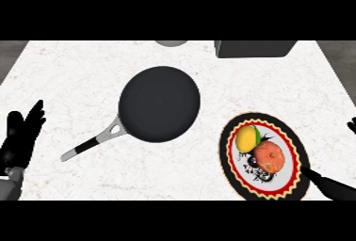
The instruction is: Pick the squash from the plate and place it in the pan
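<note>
Squash [270,156] on plate [236,181] near bench's right edge, touching yellow fruit [246,138]. Right hand [327,182] at plate rim, finger state unclear, holding nothing. Left hand [21,136] open, resting. Risk: grabbing fruit instead; pan [159,103] well apart.

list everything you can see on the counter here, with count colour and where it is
counter: 1, white marbled, fills the view
pan: 1, black with a grey and black handle, centre, handle toward lower left
plate: 1, black rim with red and white pattern, lower right
fruit: 1, yellow, on the plate's upper part
squash: 1, orange-red, on the plate beside the yellow fruit
grey box: 1, top edge, right of centre
grey round thing: 1, top edge, cut off
left robot hand: 1, black, open, left edge
right robot hand: 1, black, lower right by the plate's rim
</note>
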Robot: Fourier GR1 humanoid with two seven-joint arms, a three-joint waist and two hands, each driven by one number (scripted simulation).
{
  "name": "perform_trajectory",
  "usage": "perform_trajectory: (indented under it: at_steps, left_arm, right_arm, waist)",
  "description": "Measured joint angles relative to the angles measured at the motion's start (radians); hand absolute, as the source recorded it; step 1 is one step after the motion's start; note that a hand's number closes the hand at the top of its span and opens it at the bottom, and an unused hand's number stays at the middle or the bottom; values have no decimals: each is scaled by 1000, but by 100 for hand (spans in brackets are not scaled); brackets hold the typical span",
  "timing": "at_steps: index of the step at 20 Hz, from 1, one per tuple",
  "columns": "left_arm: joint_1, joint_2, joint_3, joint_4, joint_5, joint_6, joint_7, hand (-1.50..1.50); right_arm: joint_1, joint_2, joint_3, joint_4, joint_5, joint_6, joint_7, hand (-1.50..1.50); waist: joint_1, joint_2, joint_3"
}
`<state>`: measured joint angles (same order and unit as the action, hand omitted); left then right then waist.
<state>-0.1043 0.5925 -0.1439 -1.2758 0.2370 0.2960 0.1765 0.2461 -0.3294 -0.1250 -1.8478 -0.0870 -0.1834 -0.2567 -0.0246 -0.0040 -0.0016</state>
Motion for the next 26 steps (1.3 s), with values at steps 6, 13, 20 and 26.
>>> perform_trajectory:
  at_steps: [6, 13, 20, 26]
  left_arm:
    - [-5, 3, -4, -15, -8, -13, 11, 0]
    - [-32, -19, -19, -5, -29, -12, 14, 0]
    - [-45, -39, -12, 19, -46, -22, 9, 0]
    - [-38, -44, 23, 11, -60, -48, 21, 0]
  right_arm:
    - [50, -196, 41, -147, 192, 36, 298, -150]
    - [-45, -390, 138, -245, 333, 198, 719, -150]
    - [-239, -420, 322, -241, 397, 378, 1059, -150]
    - [-325, -313, 442, -167, 474, 446, 1162, -150]
  waist:
    - [19, 3, -4]
    - [44, 10, -4]
    - [50, 9, -1]
    - [36, 6, 1]
